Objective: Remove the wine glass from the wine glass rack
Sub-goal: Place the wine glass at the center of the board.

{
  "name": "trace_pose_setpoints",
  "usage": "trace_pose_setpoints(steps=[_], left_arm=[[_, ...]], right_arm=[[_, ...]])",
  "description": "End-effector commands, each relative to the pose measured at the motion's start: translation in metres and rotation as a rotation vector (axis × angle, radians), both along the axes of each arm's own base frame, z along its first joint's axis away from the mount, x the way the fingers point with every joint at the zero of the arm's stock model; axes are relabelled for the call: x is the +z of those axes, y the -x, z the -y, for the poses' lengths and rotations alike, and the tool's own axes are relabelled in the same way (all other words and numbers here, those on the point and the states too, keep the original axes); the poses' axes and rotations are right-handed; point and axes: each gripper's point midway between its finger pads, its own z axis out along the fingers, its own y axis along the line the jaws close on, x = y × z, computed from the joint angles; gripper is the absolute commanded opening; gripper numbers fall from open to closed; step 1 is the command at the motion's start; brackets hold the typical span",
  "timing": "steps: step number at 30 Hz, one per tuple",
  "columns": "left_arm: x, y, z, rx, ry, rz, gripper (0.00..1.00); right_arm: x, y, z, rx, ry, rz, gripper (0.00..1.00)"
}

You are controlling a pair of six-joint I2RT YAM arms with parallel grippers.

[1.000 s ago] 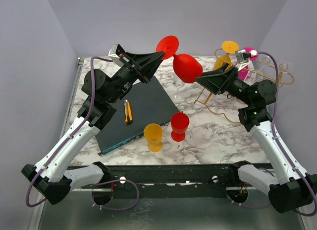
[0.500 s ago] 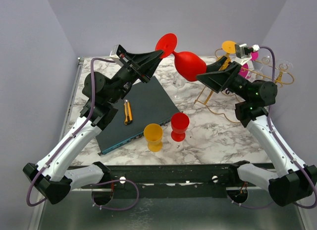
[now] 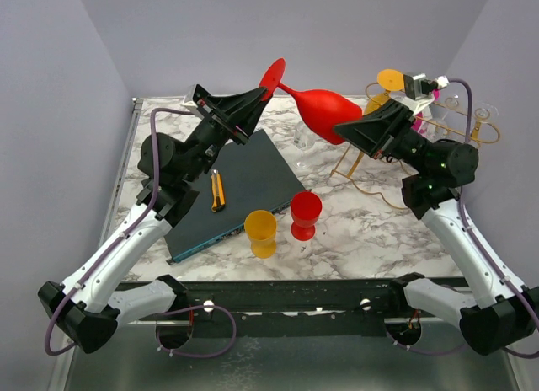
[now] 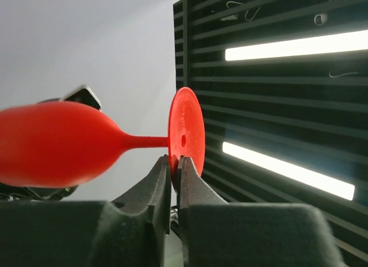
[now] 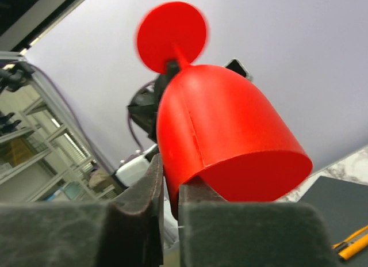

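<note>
the marbled surface [image 3: 370,231] carries the gold wire wine glass rack [image 3: 346,165] at its far right corner. the red wine glass [image 3: 324,110] is off it, up in the air above the far middle of the surface, lying nearly sideways (foot to the left). the left gripper [image 4: 174,162] is clamped on the foot's edge; the right gripper [image 5: 171,183] pinches the bowl's rim.

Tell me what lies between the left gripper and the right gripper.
A red plastic wine glass, sideways in the air: the left gripper pinches its round foot, the right gripper its bowl rim. The top external view shows it.
</note>
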Motion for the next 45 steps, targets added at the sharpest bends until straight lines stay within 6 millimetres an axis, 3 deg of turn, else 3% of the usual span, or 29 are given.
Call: trace_pose_setpoints(steps=[1, 3, 8, 13, 17, 21, 27, 33, 45], left_arm=[[-0.014, 0.015, 0.006, -0.044, -0.043, 0.039, 0.21], [-0.02, 0.015, 0.006, -0.036, -0.059, 0.043, 0.41], [-0.039, 0.016, 0.008, -0.01, -0.128, 0.066, 0.78], [-0.072, 0.01, 0.011, 0.053, -0.292, 0.068, 0.99], [-0.094, 0.001, 0.008, 0.124, -0.439, 0.086, 0.99], [-0.105, -0.008, 0.003, 0.198, -0.59, 0.122, 0.99], [-0.107, -0.016, -0.004, 0.281, -0.744, 0.188, 0.99], [-0.111, -0.023, -0.007, 0.32, -0.867, 0.237, 0.99], [-0.14, -0.035, -0.013, 0.357, -1.043, 0.265, 0.99]], right_arm=[[0.012, -0.004, 0.006, -0.09, 0.007, -0.003, 0.01], [0.013, -0.004, 0.009, -0.127, 0.027, -0.024, 0.01], [0.008, -0.006, 0.021, -0.247, 0.127, -0.117, 0.0], [-0.007, -0.003, 0.04, -0.387, 0.279, -0.249, 0.0], [-0.022, 0.014, 0.06, -0.466, 0.421, -0.374, 0.0], [-0.054, 0.031, 0.083, -0.549, 0.566, -0.532, 0.0], [-0.103, 0.052, 0.112, -0.641, 0.711, -0.703, 0.0], [-0.145, 0.051, 0.13, -0.711, 0.84, -0.824, 0.0], [-0.23, 0.019, 0.132, -0.718, 1.047, -0.987, 0.0]])
